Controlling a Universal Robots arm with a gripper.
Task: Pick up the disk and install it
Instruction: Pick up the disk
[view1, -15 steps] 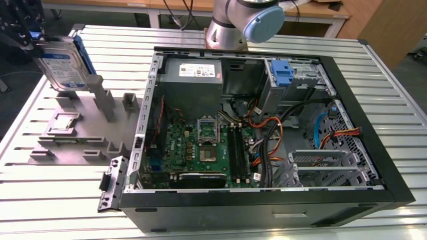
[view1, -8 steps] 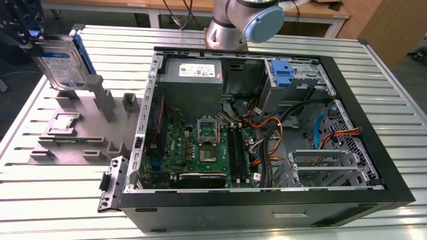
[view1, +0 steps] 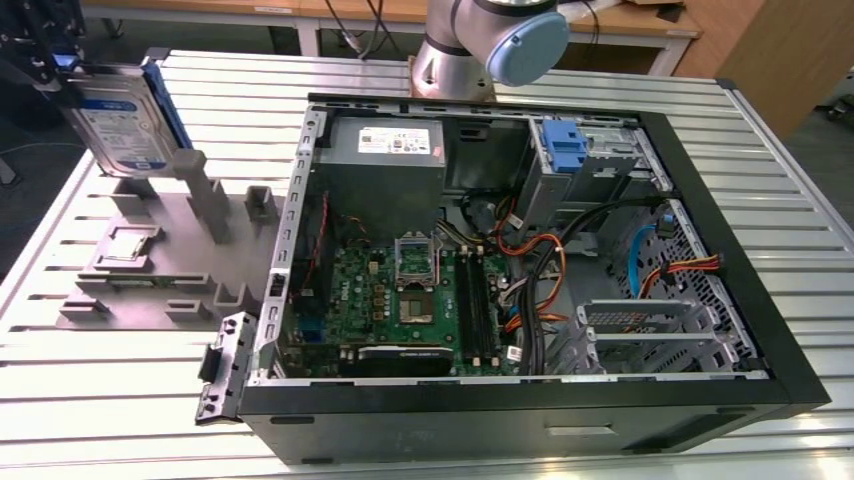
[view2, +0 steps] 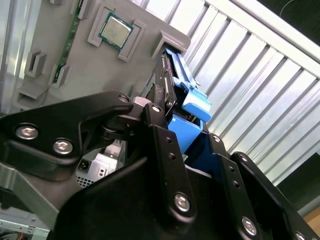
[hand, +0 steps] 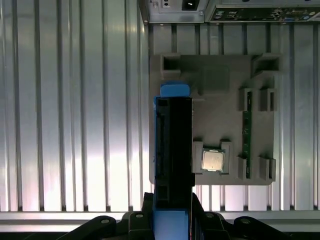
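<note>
**Disk held above fixture, not yet installed**

Your open computer case (view1: 507, 425) stood toward the exterior view's right, with the grey fixture plate (view1: 147, 285) just beside it. The disk (view1: 123, 115) hung upright above that plate. In the first wrist view, your gripper (hand: 172, 202) pointed down, fingers clamped on the disk's flat sides.

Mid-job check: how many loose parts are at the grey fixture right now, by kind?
Disk: 1, between the fingers of the gripper
Processor chip: 1, in a pocket of the fixture
Memory stick: 1, in a fixture slot
Total: 3
</note>
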